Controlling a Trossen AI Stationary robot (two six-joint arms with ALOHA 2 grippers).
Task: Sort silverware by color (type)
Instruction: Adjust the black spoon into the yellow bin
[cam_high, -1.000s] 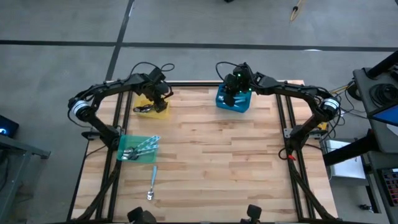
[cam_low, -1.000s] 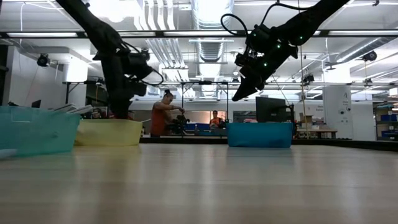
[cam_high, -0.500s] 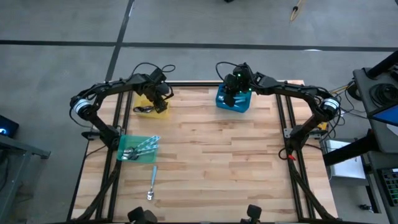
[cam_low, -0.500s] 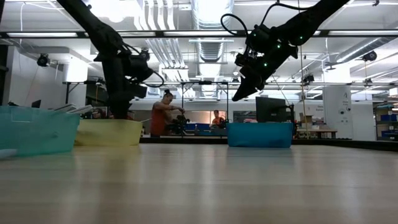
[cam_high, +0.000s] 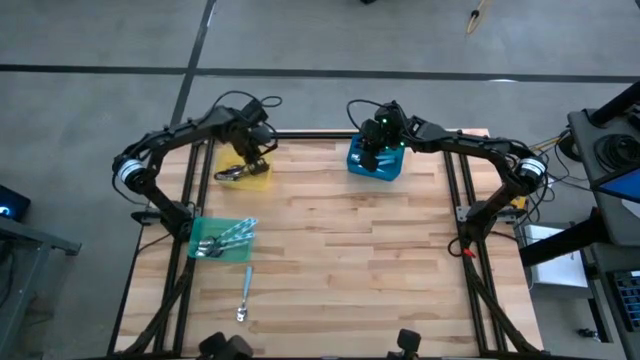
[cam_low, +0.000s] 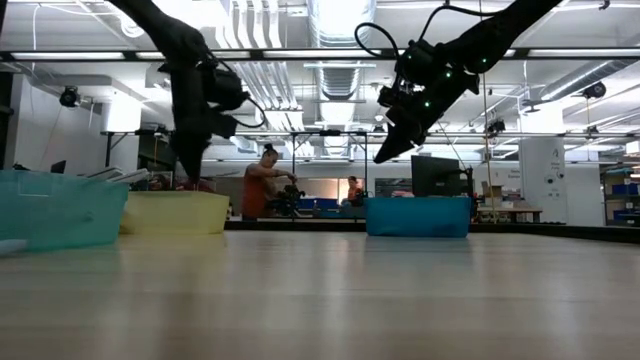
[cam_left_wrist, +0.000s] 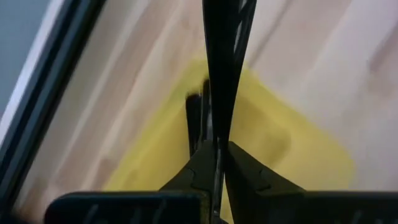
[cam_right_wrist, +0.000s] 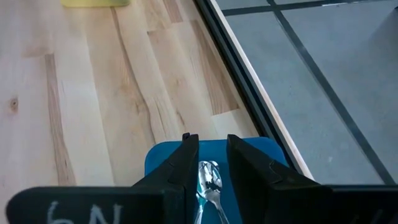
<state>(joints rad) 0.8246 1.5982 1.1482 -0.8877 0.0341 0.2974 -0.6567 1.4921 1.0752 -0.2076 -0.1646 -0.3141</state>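
My left gripper (cam_high: 254, 164) hangs shut just above the yellow bin (cam_high: 262, 181) at the table's far left, with a slim dark utensil (cam_left_wrist: 219, 74) between its fingers. Another dark utensil (cam_high: 231, 175) lies in that bin, one end over its left rim. My right gripper (cam_right_wrist: 209, 138) hovers well above the blue bin (cam_right_wrist: 163, 155) at the far side. Its fingers stand apart. Through the gap shows a silver spoon (cam_right_wrist: 209, 175), lying in the blue bin as far as I can tell. My left gripper pinches the dark utensil between its two fingertips (cam_left_wrist: 202, 158), coming from above and pointing down. The utensil sticks out sideways from the fingertips, over the yellow bin (cam_left_wrist: 273, 134). I cannot tell which end the fingers have.
A green bin (cam_high: 200, 232) at the left edge holds several light-blue-handled utensils (cam_high: 236, 232). One more blue-handled spoon (cam_high: 245, 292) lies on the wood near the front left. The middle and right of the table are bare wood. People stand in the room beyond.
My left gripper has gone up out of the yellow bin and now hangs just above its rim.
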